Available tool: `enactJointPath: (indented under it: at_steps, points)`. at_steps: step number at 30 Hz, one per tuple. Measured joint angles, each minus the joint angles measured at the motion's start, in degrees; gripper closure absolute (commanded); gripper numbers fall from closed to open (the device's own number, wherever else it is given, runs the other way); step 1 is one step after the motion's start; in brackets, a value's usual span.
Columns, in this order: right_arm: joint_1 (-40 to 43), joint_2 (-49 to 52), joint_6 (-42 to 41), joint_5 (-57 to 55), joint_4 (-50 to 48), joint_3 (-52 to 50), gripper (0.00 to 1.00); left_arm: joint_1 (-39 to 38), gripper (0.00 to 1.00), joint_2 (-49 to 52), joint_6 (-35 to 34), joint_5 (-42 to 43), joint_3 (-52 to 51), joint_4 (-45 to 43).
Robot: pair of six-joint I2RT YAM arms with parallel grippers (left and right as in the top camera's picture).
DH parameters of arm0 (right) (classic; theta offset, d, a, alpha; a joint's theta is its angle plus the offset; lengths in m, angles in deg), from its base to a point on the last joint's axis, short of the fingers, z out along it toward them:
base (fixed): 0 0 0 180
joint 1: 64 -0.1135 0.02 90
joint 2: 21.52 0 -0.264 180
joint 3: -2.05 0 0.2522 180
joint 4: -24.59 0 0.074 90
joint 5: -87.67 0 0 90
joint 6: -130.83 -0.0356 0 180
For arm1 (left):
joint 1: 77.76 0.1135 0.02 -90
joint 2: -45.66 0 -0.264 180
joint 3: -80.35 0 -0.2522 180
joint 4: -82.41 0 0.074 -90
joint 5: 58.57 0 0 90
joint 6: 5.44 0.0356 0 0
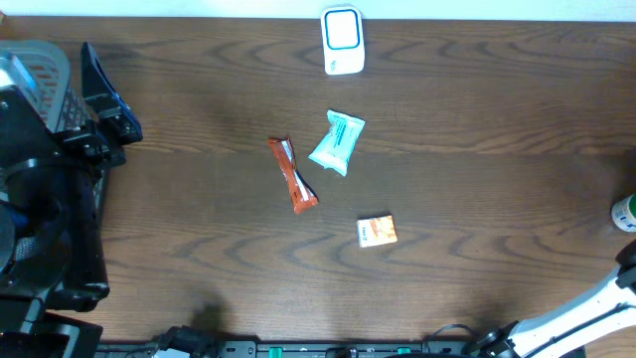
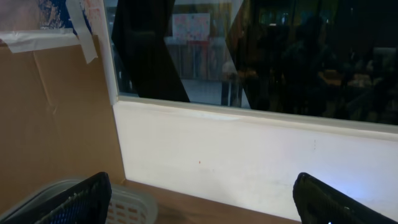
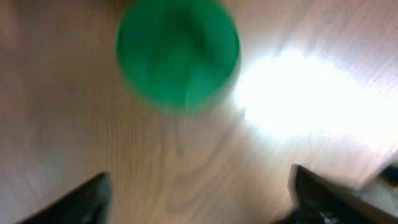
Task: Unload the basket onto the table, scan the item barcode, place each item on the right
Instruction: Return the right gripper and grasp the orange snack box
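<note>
Bare wood (image 1: 497,229) right of orange packet (image 1: 377,231); green cap (image 3: 177,53) before right hand (image 3: 205,199)

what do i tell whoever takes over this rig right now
Left gripper: open, empty, beside the basket at the left end of the table.
Right gripper: open, empty, low over the wood near the green-capped bottle at the right edge.
Items: brown bar, teal packet and small orange box lie mid-table; white scanner stands at the far edge.
Done: nothing held, no scan visible.
Left: pick an item, show its barcode to the scanner.
</note>
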Motion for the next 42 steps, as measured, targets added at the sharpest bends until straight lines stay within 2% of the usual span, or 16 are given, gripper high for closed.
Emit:
enactJointPath:
  at_steps: [2,4,6,7,8,9,10,11,12,13,15,16,22,29,36,42]
  points:
    - [-0.28,-3.69,-0.15,2.91,4.42,0.07,0.79,0.0,0.07,0.0,0.0,0.0,0.0,0.0]
    - [-1.29,-6.71,0.42,5.99,6.25,0.04,0.88,0.0,0.07,0.0,0.0,0.0,0.0,0.0]
    - [-3.48,-8.79,1.03,8.57,6.16,-0.15,0.74,0.0,0.07,0.0,0.0,0.0,0.0,0.02]
    - [-5.64,-9.86,1.38,9.81,6.03,-0.57,0.46,0.0,0.07,0.0,0.0,0.0,0.0,0.0]
    - [-7.98,-10.54,1.62,10.8,5.75,-0.83,0.3,0.0,0.07,0.0,0.0,0.02,0.0,0.0]
    - [-10.84,-10.97,1.84,11.67,5.33,-0.98,0.26,0.0,0.07,0.0,0.0,0.0,0.0,0.0]
    - [-13.94,-11.15,2.08,12.48,4.79,-1.05,0.33,0.0,0.07,-0.02,0.0,0.0,0.0,0.0]
    - [-17.33,-11.15,2.69,13.11,3.98,-1.11,0.57,0.0,0.06,-0.07,0.0,0.0,0.0,0.0]
    - [-21.4,-11.1,2.91,13.7,2.71,-1.38,0.65,0.0,0.07,-0.22,0.0,0.0,0.0,0.04]
    - [-24.96,-11.06,2.95,14.21,1.68,-1.64,0.55,0.0,0.07,-0.31,0.0,0.02,0.0,0.02]
    - [-32.94,-10.8,3.23,14.99,-0.39,-2.25,0.09,0.0,0.07,-0.66,0.0,0.02,0.0,0.0]
    - [-35.82,-10.73,3.45,15.3,-1.4,-2.64,0.01,0.0,0.07,-0.85,0.0,0.02,0.0,0.02]
    - [-57.46,-10.51,4.83,13.73,-9.88,-8.39,0.01,0.0,0.07,-2.56,0.0,0.0,0.0,0.07]
    - [-79.17,-10.36,1.55,0.74,-16.24,-20.61,0.01,0.0,0.07,-4.02,0.0,0.0,0.0,0.11]
    - [-86.36,-10.34,-1.53,-3.37,-27.41,-36.2,0.01,0.0,0.07,-5.77,0.0,0.0,0.0,0.48]
    - [-87.41,-10.03,-3.96,-4.31,-29.14,-43.43,0.01,0.0,0.07,-6.97,0.0,0.0,0.0,0.68]
